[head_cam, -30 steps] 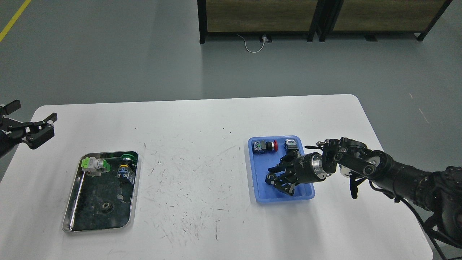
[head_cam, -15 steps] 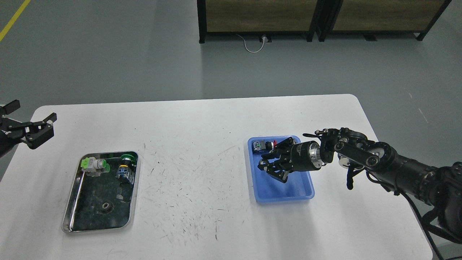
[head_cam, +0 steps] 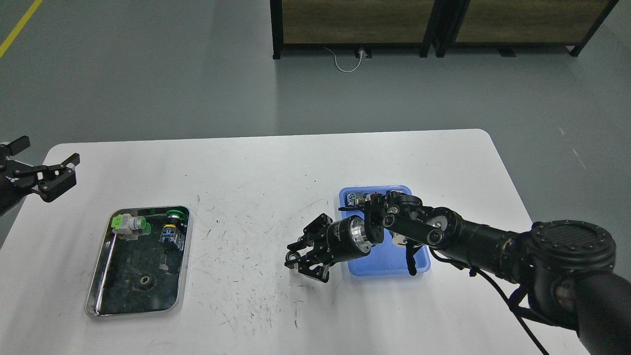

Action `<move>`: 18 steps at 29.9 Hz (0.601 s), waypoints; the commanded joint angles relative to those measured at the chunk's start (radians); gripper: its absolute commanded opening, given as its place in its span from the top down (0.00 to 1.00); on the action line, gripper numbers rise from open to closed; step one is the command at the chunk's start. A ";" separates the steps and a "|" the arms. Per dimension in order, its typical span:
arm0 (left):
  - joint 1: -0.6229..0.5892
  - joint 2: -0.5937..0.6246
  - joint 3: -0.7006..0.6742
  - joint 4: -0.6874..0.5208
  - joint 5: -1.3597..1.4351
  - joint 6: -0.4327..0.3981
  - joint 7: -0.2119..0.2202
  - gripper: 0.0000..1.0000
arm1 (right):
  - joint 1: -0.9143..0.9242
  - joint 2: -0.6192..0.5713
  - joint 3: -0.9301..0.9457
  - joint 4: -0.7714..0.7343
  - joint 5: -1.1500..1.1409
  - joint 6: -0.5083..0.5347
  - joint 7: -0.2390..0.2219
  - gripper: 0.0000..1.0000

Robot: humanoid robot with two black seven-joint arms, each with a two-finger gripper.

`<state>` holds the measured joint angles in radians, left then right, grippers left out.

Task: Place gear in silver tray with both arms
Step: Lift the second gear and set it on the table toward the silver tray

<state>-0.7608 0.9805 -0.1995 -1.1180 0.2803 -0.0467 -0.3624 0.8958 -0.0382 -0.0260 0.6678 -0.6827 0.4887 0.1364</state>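
Observation:
The silver tray (head_cam: 183,276) lies at the front left of the white table. A small dark gear (head_cam: 145,281) lies on its dark bottom. My right gripper (head_cam: 294,260) hangs over the table's middle, just left of the blue plastic tray (head_cam: 389,264). Its fingertips are drawn together on a small dark round part, which looks like a gear (head_cam: 291,256). My left gripper (head_cam: 49,150) is open and empty. It hovers at the table's far left edge, behind the silver tray.
The silver tray also holds a green-and-white push button (head_cam: 129,224) and a green-capped switch (head_cam: 172,227). Small switch parts (head_cam: 356,199) lie at the back of the blue tray, partly hidden by my right arm. Dark cabinets (head_cam: 355,24) stand beyond the table.
My right gripper rose out of the blue tray and swung left over the table's middle, with the small part at its fingertips. The left gripper has barely moved.

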 commanded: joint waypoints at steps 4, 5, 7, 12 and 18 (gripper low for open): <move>0.001 -0.002 0.000 0.000 0.000 0.002 0.005 0.03 | 0.000 0.026 -0.008 -0.013 0.000 0.000 0.002 0.70; 0.001 -0.002 0.000 0.000 0.000 0.002 0.005 0.03 | 0.000 0.029 -0.006 -0.013 0.000 0.000 0.002 0.69; 0.001 -0.002 0.000 0.000 0.000 0.002 0.005 0.03 | 0.000 0.035 -0.006 -0.017 0.000 0.000 0.003 0.69; 0.001 -0.002 0.002 -0.002 0.000 0.004 0.007 0.03 | 0.000 0.038 -0.002 -0.028 0.000 0.000 0.008 0.66; 0.003 -0.002 0.002 -0.003 0.000 0.004 0.007 0.03 | -0.002 0.038 0.014 -0.056 0.002 0.000 0.015 0.44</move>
<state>-0.7585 0.9787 -0.1993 -1.1211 0.2804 -0.0428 -0.3559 0.8958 0.0001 -0.0174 0.6248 -0.6827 0.4887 0.1484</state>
